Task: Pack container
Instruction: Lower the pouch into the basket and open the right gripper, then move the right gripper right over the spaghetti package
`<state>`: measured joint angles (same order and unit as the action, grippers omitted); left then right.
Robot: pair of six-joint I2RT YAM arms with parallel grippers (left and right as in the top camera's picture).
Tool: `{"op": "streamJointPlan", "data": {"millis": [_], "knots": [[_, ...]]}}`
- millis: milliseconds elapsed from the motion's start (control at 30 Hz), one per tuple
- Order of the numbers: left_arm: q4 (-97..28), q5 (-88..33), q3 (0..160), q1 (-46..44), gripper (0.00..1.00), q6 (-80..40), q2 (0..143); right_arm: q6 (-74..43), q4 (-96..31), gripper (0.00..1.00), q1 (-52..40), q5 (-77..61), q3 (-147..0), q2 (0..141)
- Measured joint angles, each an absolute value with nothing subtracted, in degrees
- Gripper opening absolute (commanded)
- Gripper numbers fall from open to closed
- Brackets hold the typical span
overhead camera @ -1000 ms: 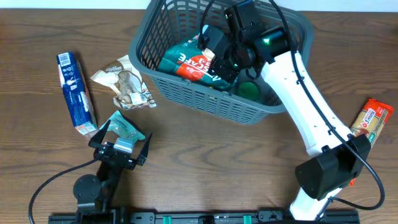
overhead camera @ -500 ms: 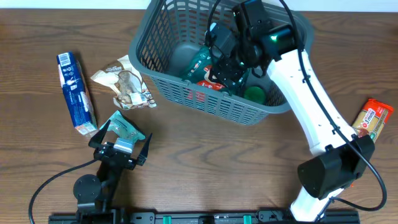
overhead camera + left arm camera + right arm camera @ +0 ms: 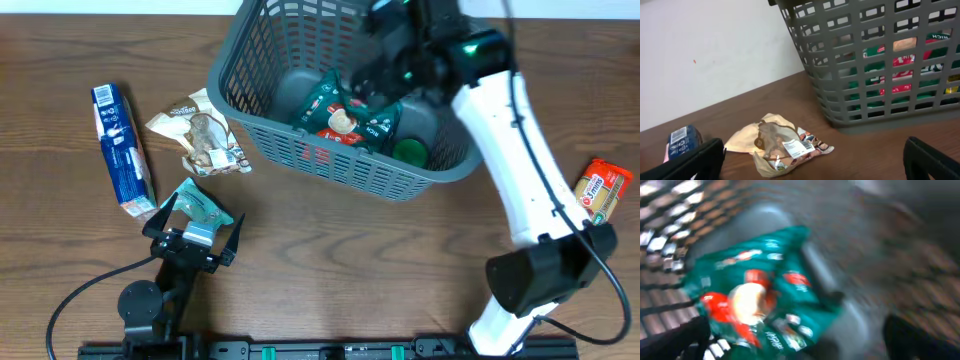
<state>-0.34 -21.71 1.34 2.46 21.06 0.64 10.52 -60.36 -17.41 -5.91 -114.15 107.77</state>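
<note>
— Black fingers of right gripper [image 3: 800,345]: spread wide, empty, above green-and-red foil packet [image 3: 345,118]. Left gripper [image 3: 195,232]: spread too, nothing clamped.
— And large dark grey slotted plastic basket [image 3: 300,150]?
— Far side of brown wooden table [image 3: 330,260], mouth up, long axis left-right; open wood before near wall.

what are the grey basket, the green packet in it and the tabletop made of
container: dark grey moulded plastic, matte, judging by slotted lattice walls and rounded rim.
green packet: likely thin glossy printed film, crumpled.
table: brown wood grain, perhaps laminate, low sheen.
</note>
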Motion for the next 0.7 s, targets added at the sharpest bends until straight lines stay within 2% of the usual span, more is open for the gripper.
{"op": "streamJointPlan", "data": {"millis": [300,500,700], "knots": [[-0.3,-21.7,1.3,2.5,0.99,21.1,0.6,-11.3,-80.7,0.99,-7.3,22.3,-122.9,100.3],[-0.3,-21.7,1.3,2.5,0.99,21.1,0.6,-23.6,-91.5,0.99,3.2,27.6,-123.2,98.8],[-0.3,-21.7,1.3,2.5,0.99,21.1,0.6,-28.3,-93.1,0.99,14.8,25.9,-122.1,99.4]]}}
